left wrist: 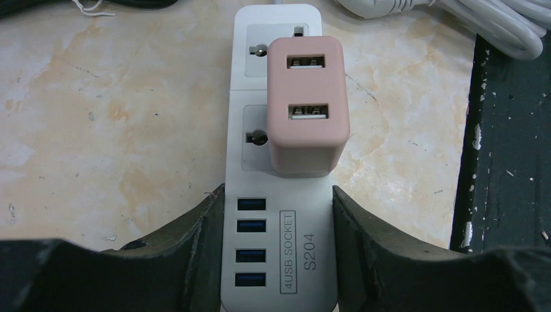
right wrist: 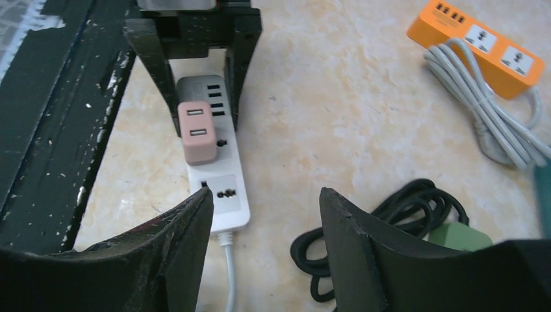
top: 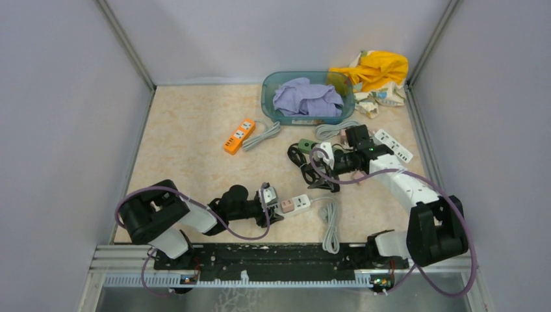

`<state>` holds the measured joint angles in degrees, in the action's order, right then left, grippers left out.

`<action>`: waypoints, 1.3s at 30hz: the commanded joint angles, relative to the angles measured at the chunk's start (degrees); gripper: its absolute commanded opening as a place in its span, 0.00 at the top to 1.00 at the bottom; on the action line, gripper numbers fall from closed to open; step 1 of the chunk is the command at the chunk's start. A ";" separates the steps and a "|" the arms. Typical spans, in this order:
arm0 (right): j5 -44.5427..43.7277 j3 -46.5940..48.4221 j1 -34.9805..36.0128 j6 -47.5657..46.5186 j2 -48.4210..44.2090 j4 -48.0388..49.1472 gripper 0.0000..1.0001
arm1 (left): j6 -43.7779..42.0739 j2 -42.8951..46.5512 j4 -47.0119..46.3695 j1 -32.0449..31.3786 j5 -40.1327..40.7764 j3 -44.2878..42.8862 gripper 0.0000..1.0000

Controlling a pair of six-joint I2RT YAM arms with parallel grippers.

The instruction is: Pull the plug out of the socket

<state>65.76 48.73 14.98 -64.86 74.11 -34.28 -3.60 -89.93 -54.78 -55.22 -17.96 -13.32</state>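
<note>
Left wrist view: the white power strip [left wrist: 250,84] is being gripped across its USB-port end by the left gripper [left wrist: 273,205], whose fingers are pressing against both long sides. The pink USB charger [left wrist: 307,110] — the plug to be pulled — is sitting fully seated in the strip's sockets, just beyond the fingertips, slightly overhanging one long side. The strip is lying close to the near edge of the table [top: 195,149], about midway along it, beside the black rail [right wrist: 58,117]. The right gripper [right wrist: 265,195] is being held above the table with its jaws apart and nothing between them, well apart from the charger, over a coiled black cable [right wrist: 422,192] and a green power strip.

Trouble is being judged likely in three places: the strip being lifted along with the charger, since only one end is being clamped; the pins binding if the pull is angled rather than straight; and the black cable being snagged as the right arm is brought across.
</note>
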 commanded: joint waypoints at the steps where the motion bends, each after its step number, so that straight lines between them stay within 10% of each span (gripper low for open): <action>1: 3.23 1.37 4.18 -7.79 1.19 -3.93 0.39 | 0.89 0.54 -0.39 -0.10 -2.90 -1.05 0.99; 30: -17.44 -0.51 24.83 5.18 8.82 9.20 0.34 | 1.52 0.44 -1.82 -0.08 -2.72 -0.75 0.99; 39: -17.60 2.03 27.96 4.35 11.81 5.68 0.55 | 1.28 0.72 -1.73 -0.09 -2.20 -0.43 0.99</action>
<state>47.31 47.70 41.60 -60.40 85.76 -27.68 -2.57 -89.93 -54.87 -55.24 -18.17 -13.32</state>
